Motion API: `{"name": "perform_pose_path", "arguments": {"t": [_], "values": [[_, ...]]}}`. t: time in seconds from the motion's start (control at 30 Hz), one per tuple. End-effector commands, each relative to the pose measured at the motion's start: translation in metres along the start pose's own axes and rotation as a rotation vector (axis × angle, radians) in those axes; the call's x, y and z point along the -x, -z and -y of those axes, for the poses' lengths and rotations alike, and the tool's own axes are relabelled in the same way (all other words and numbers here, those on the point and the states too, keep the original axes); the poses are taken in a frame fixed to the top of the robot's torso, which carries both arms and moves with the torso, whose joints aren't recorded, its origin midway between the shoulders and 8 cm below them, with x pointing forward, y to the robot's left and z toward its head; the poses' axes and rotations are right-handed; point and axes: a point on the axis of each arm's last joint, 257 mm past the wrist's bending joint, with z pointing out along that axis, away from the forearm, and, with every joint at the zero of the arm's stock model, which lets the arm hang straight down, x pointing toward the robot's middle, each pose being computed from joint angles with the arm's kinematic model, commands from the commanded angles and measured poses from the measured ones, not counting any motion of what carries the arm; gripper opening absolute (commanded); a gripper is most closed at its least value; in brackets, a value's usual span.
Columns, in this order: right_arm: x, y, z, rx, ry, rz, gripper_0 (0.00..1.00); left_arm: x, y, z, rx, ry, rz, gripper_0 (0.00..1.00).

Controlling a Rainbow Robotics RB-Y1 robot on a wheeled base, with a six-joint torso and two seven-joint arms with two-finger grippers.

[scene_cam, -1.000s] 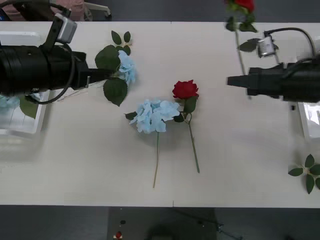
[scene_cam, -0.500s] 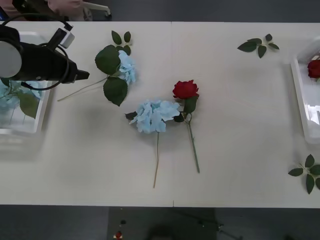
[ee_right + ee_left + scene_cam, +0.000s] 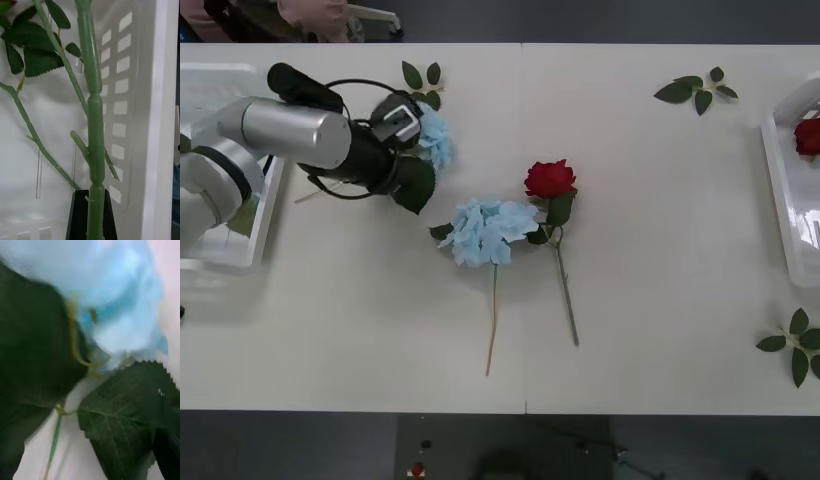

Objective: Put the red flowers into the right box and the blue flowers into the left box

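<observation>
Three flowers lie on the table: a blue flower (image 3: 434,135) at the back left, another blue flower (image 3: 488,230) in the middle, and a red flower (image 3: 551,180) beside it. My left gripper (image 3: 408,128) hovers right over the back-left blue flower (image 3: 123,307) and its big leaves, open, with one dark finger (image 3: 167,453) at the view's corner. My right gripper (image 3: 90,221) is shut on the thick green stem of a red flower (image 3: 94,112) inside the right box (image 3: 159,112). Another red flower's bloom (image 3: 810,136) shows in the right box (image 3: 780,200). The left box (image 3: 220,262) stands at the far left.
Loose green leaf sprigs (image 3: 423,74) lie at the back right (image 3: 696,90), at the front right edge (image 3: 794,346) and behind the left arm. A leaf (image 3: 242,215) sticks up in the left box. The table's front left part is open.
The left arm came down to the back-left blue flower. The right arm, holding a rose a second ago, has left the front view; a red bloom shows in the right box.
</observation>
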Motion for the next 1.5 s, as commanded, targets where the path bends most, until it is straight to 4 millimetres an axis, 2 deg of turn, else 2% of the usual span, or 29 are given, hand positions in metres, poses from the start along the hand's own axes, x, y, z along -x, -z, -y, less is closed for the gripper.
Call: {"name": "perform_pose_path", "arguments": {"t": [0.03,0.07,0.13,0.2,0.27,0.3,0.33,0.37,0.4,0.5,0.57,0.67,0.73,0.83,0.87,0.97,1.0,1.03,1.1,1.13,1.3,1.5], "values": [[0.013,0.001,-0.002,0.003,-0.107,0.026,0.00,0.003,0.007,-0.023,0.055,-0.114,-0.037,1.00],[0.013,0.001,-0.002,0.003,-0.107,0.026,0.00,-0.001,0.006,-0.024,0.060,-0.128,-0.048,1.00],[0.012,0.000,-0.005,0.007,-0.108,0.023,0.13,-0.004,0.003,-0.026,0.076,-0.159,-0.053,1.00],[0.011,-0.001,-0.006,0.011,-0.113,0.024,0.46,-0.005,-0.001,-0.026,0.094,-0.184,-0.046,1.00],[0.012,-0.002,-0.009,0.017,-0.113,0.025,0.60,-0.004,-0.002,-0.027,0.103,-0.193,-0.038,1.00],[0.012,-0.002,-0.009,0.017,-0.113,0.025,0.60,-0.004,-0.002,-0.027,0.103,-0.193,-0.038,1.00],[0.015,-0.002,-0.014,0.028,-0.107,0.031,0.68,-0.002,-0.002,-0.030,0.115,-0.206,-0.034,1.00],[0.017,-0.001,-0.018,0.036,-0.099,0.036,0.70,-0.001,-0.001,-0.033,0.122,-0.214,-0.036,1.00],[0.018,-0.001,-0.020,0.042,-0.092,0.037,0.71,-0.001,-0.001,-0.034,0.124,-0.217,-0.036,1.00],[0.030,0.006,-0.046,0.116,-0.028,0.042,0.73,-0.004,0.000,-0.038,0.132,-0.213,-0.043,0.97],[0.043,0.017,-0.080,0.215,0.005,0.049,0.72,-0.007,0.001,-0.046,0.152,-0.213,-0.045,0.95],[0.053,0.039,-0.135,0.371,-0.022,0.015,0.72,-0.010,0.003,-0.062,0.196,-0.217,-0.038,0.94],[0.062,0.052,-0.163,0.440,-0.048,0.007,0.72,-0.011,0.003,-0.068,0.213,-0.215,-0.033,0.88],[0.073,0.087,-0.222,0.534,-0.066,-0.040,0.72,-0.013,0.004,-0.072,0.222,-0.218,-0.036,0.75],[0.075,0.094,-0.231,0.540,-0.065,-0.047,0.73,-0.014,0.003,-0.071,0.220,-0.218,-0.036,0.73],[0.080,0.127,-0.273,0.557,-0.098,-0.091,0.72,-0.017,-0.001,-0.064,0.210,-0.238,-0.049,0.54],[0.079,0.138,-0.288,0.566,-0.118,-0.107,0.72,-0.018,-0.002,-0.062,0.207,-0.242,-0.051,0.43],[0.078,0.149,-0.303,0.568,-0.134,-0.123,0.73,-0.018,-0.002,-0.060,0.205,-0.243,-0.050,0.27],[0.071,0.168,-0.331,0.569,-0.148,-0.144,0.72,-0.020,-0.002,-0.060,0.204,-0.235,-0.051,0.00],[0.069,0.172,-0.338,0.572,-0.158,-0.148,0.72,-0.020,-0.003,-0.060,0.204,-0.233,-0.051,0.00],[0.055,0.195,-0.402,0.540,-0.203,-0.163,0.72,-0.018,-0.003,-0.059,0.199,-0.205,-0.043,0.00],[0.050,0.183,-0.458,0.478,-0.211,-0.142,0.72,-0.015,-0.002,-0.060,0.202,-0.181,-0.029,0.00]]}}
